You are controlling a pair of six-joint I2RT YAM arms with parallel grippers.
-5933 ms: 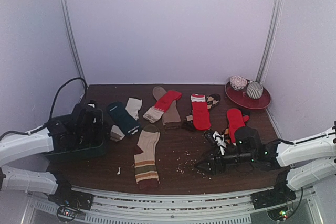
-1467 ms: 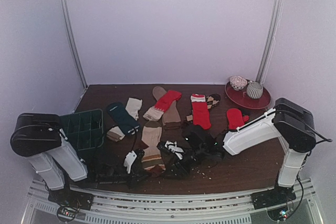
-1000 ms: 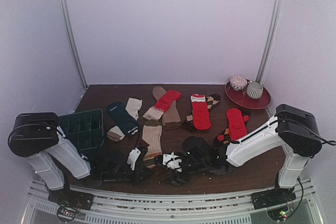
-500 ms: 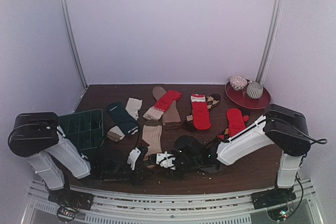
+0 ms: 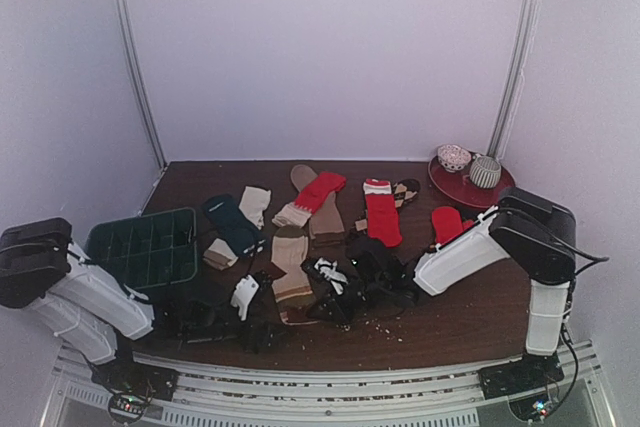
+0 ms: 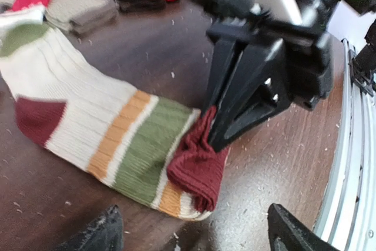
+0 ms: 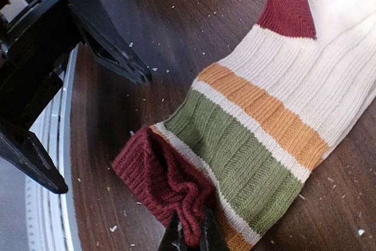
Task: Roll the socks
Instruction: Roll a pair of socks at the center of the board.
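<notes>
I found the right claw (image 7: 189,234) pinched on the dark red end of the striped sock (image 7: 264,121). The left claw (image 6: 194,240) stood wide, gripping nothing. The sock ran lengthwise toward the back of the desk (image 7: 176,27).

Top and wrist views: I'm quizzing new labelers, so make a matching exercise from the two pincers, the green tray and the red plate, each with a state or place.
1. left pincer
2. right pincer
3. tray
4. plate

A. far right corner
B. shut on the maroon cuff of the sock
C. open, holding nothing
D. at the left

Pairs: 1-C, 2-B, 3-D, 4-A
</notes>
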